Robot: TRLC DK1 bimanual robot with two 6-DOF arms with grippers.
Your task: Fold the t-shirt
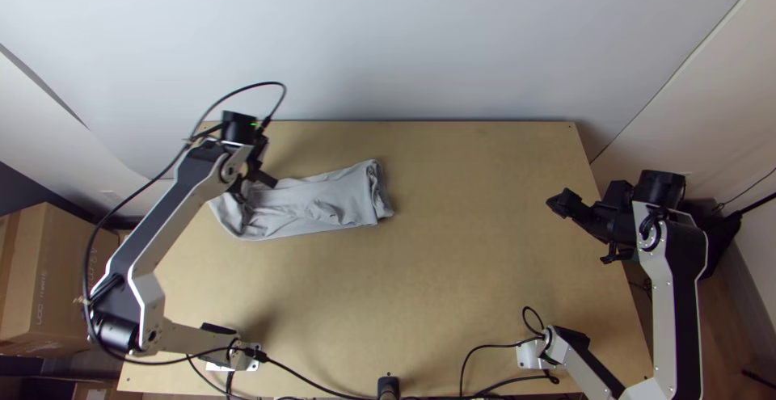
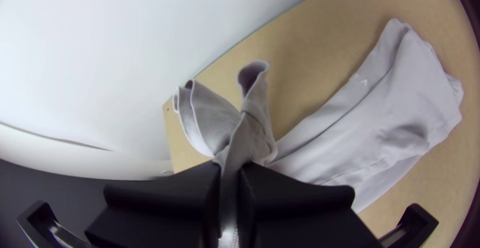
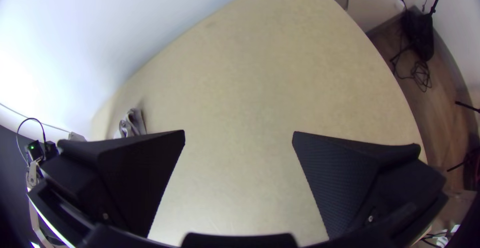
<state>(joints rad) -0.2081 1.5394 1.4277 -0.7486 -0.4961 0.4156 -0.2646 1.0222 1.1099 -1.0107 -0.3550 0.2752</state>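
Note:
At the table's far left, my left gripper point(image 1: 257, 180) is over the left end of the light grey t-shirt point(image 1: 323, 200). The shirt lies in a long folded strip, its right end layered and creased. In the left wrist view my left gripper point(image 2: 231, 178) is shut on a gathered part of the t-shirt point(image 2: 360, 122), with two loose flaps standing up beyond the fingers. My right gripper point(image 1: 563, 203) is above the table's right side, well apart from the shirt. In the right wrist view my right gripper point(image 3: 239, 133) stands open with nothing between its fingers.
The wooden table point(image 1: 453, 287) has bare surface between the shirt and the right arm. Black cables point(image 1: 485, 347) run along its near edge. A white wall point(image 1: 404, 44) rises behind the far edge, and cardboard boxes point(image 1: 56, 287) stand off to the left.

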